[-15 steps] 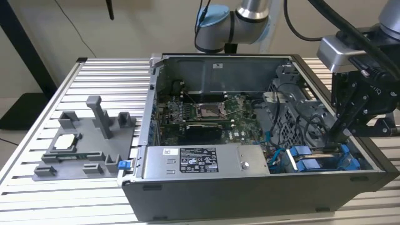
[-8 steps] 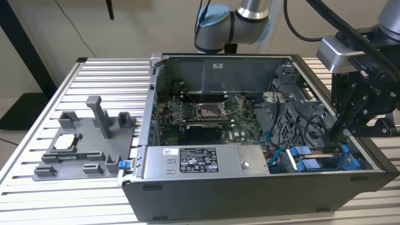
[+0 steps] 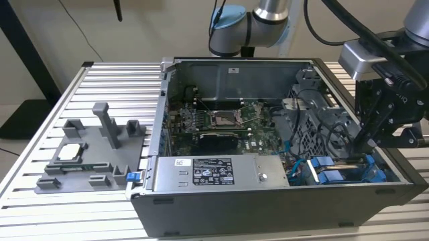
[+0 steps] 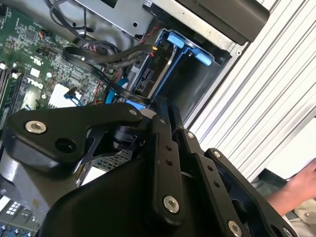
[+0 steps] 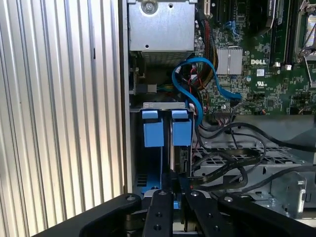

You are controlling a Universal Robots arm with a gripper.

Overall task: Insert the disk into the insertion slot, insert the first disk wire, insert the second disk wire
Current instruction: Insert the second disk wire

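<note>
Gripper (image 5: 171,185) was down inside the open computer case (image 3: 268,211), at the drive bay in the corner on the exterior view's right. In both wrist views its black fingers (image 4: 162,129) were drawn close together, a narrow gap at most. I could not tell whether anything was pinched between them. The tips sat just beside a bundle of black cables (image 5: 232,163) and right at the end of the bay.

The disk (image 5: 181,132) stood on edge in the bay in its blue carrier, with a second blue carrier tab (image 5: 153,131) alongside it.

A blue cable (image 5: 197,79) looped from the bay area toward the green motherboard (image 3: 221,123).

Labels: a white label with dark print was on the grey power-supply box (image 3: 221,173), and white lettering on the motherboard. Neither was transcribed.

A person's hand (image 4: 301,185) was at the edge of the second wrist view, off the slatted table (image 3: 80,211). A grey fixture (image 3: 94,150) sat on the table at the exterior view's left.
</note>
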